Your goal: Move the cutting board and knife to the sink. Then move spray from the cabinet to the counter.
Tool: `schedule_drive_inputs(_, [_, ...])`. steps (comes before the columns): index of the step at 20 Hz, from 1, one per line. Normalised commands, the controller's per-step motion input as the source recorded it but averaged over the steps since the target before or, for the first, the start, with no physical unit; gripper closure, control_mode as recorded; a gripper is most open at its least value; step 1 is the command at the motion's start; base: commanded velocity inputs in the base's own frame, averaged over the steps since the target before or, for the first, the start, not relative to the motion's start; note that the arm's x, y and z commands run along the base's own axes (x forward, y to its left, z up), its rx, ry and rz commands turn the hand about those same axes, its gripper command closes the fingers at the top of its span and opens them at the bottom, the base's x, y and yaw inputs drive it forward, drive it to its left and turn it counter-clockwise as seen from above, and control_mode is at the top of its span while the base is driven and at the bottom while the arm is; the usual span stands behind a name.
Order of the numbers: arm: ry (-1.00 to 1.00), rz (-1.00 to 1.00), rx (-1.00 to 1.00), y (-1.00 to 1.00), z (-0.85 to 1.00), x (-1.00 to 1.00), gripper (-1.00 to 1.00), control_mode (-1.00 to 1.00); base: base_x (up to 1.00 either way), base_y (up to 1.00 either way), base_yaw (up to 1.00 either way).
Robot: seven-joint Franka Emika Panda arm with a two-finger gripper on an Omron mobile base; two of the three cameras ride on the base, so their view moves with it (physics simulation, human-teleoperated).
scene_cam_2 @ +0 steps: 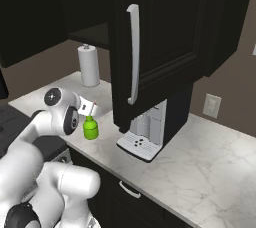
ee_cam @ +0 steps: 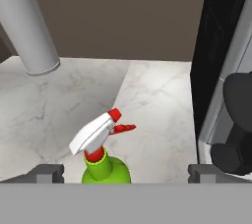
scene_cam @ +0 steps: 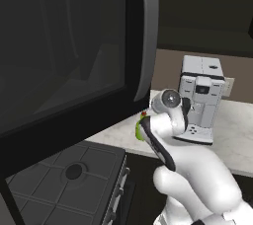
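The spray (ee_cam: 106,168), a green bottle with a white and red trigger head, stands upright on the marble counter (ee_cam: 157,95). My gripper (ee_cam: 128,173) is open, with one fingertip (ee_cam: 49,173) on each side of the bottle and a gap to both. From the right base view the spray (scene_cam_2: 90,130) sits near the counter's front edge, just beside my hand. In the left base view, a sliver of green spray (scene_cam: 139,131) peeks out behind my arm. The cutting board, the knife and the sink are out of view.
An upper cabinet door (scene_cam_2: 150,47) with a silver handle hangs open over a coffee machine (scene_cam_2: 145,137), right of the spray. A paper towel roll (scene_cam_2: 89,66) stands behind. A microwave (scene_cam: 64,56) and a stove (scene_cam: 74,169) lie to the left.
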Motion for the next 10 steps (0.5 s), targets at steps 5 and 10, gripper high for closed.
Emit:
schedule_drive_inputs(5, [0.07, 0.07, 0.01, -0.06, 0.25, -0.22, -1.00, -1.00, 0.00, 0.00, 0.00])
schedule_drive_inputs(10, [0.05, 0.06, 0.00, 0.00, 0.24, -0.25, -1.00, -1.00, 0.00, 0.00, 0.00])
